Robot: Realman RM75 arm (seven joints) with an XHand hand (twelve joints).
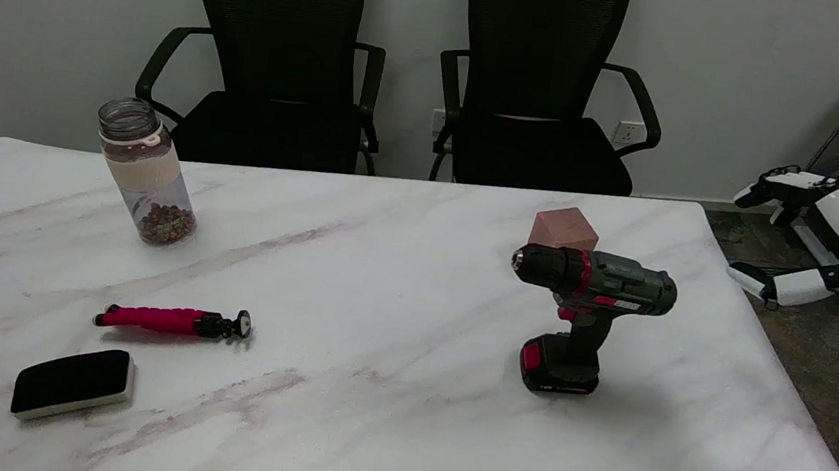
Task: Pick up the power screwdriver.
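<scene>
black eraser block (73, 383) nearest, at 7 o'clock on the marble table (381, 436). pink mini tripod (169, 320) lies flat just beyond it. jar (148, 173) with brown bits at 10 o'clock. power screwdriver (585, 310) stands upright on its battery base at 3 o'clock, chuck pointing left, brown cube (564, 229) close behind. right hand in view at far right, off the table's edge, fingers: part-open, empty.

We list one screwdriver (590, 302), dark green-grey with red trim and a black chuck, standing upright on its battery base at the table's right side, chuck pointing left.
</scene>
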